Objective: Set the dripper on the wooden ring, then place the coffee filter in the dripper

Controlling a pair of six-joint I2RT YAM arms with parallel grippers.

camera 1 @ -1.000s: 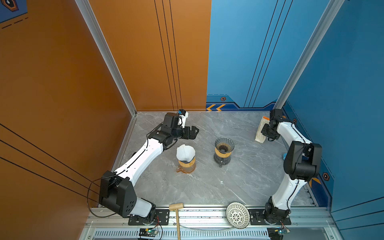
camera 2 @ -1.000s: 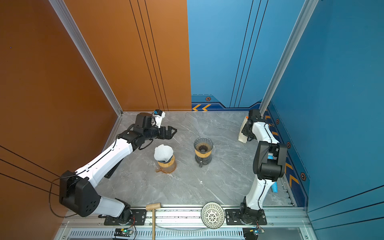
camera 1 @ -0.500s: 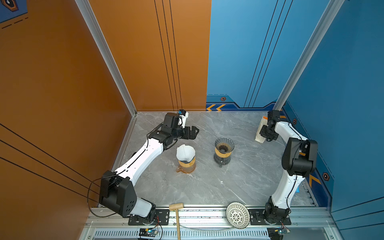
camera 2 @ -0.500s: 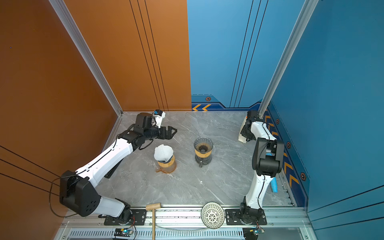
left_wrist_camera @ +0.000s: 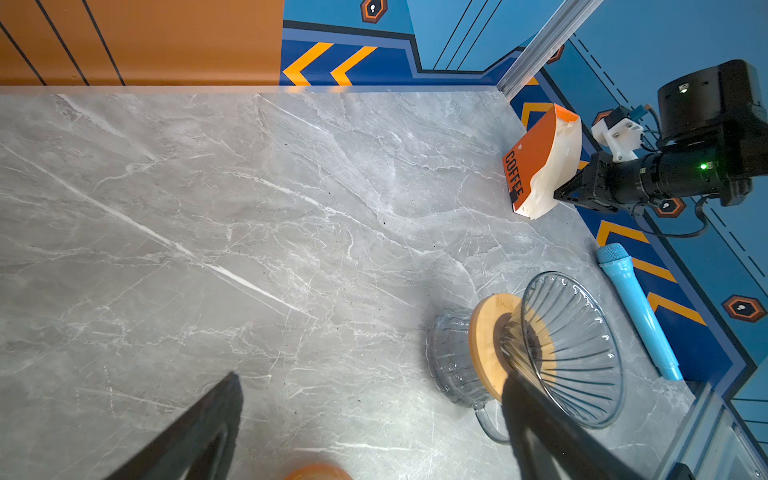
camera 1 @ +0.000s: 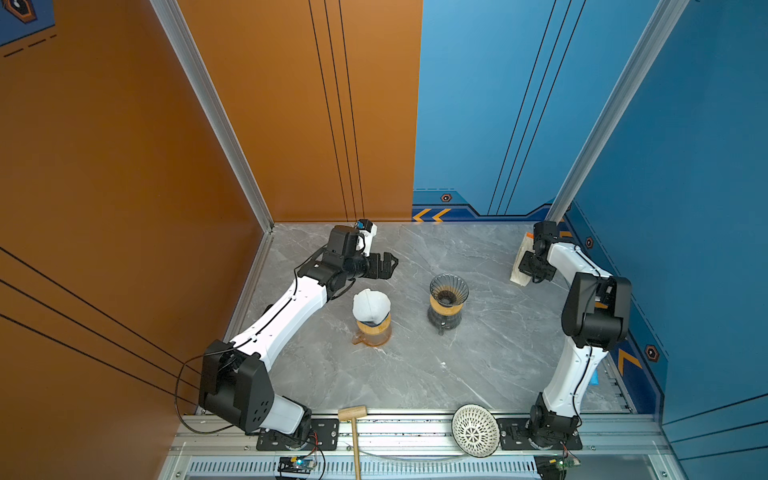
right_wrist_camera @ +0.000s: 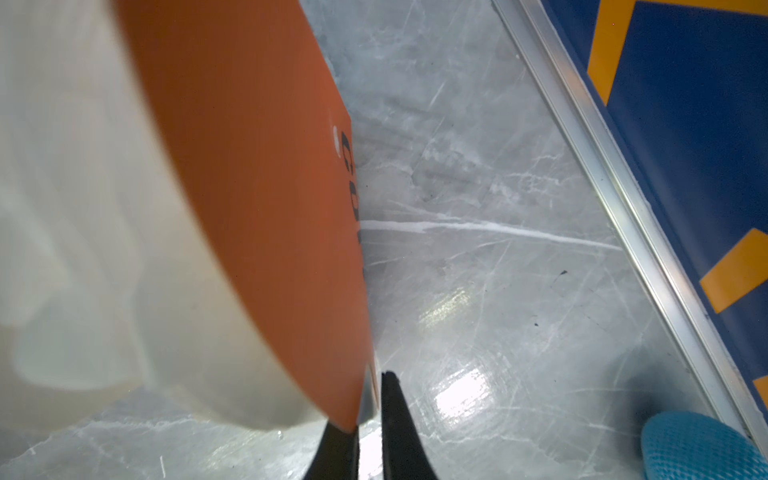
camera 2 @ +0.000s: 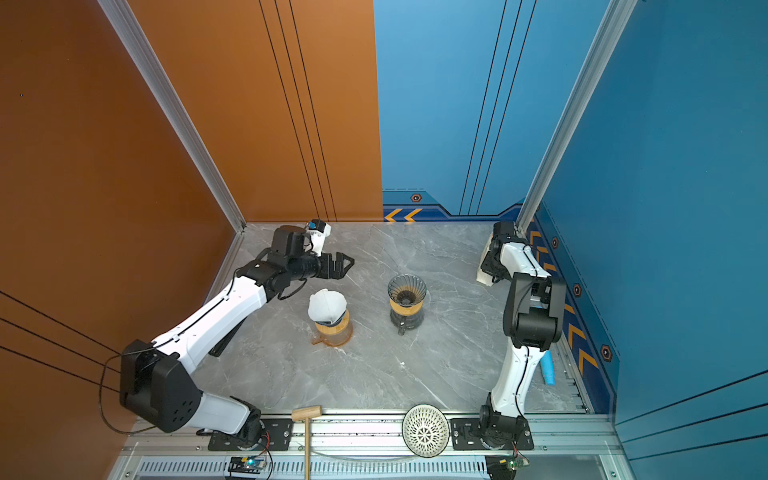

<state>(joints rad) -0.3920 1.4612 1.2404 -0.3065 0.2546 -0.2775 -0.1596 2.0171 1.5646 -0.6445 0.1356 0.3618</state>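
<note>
Right jaws pinch together at the far-right filter pack (left_wrist_camera: 536, 166); the empty dripper (camera 1: 449, 286) lies left and nearer; left jaws gape apart

Right wrist view: filter pack (right_wrist_camera: 232, 187) blurred, cut by frame edges, lettering half hidden; we cannot resolve what right gripper (right_wrist_camera: 370, 399) pinches, pack wall or single filter. Corner crops blue microphone (right_wrist_camera: 698, 444). Left wrist view: orange vessel (left_wrist_camera: 318, 473) cropped at bottom edge; left gripper (left_wrist_camera: 370, 380) finger masks dripper (left_wrist_camera: 573, 349) rim.

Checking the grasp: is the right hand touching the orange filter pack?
Touching. Right wrist view: right hand pinches the filter pack at its orange edge.
</note>
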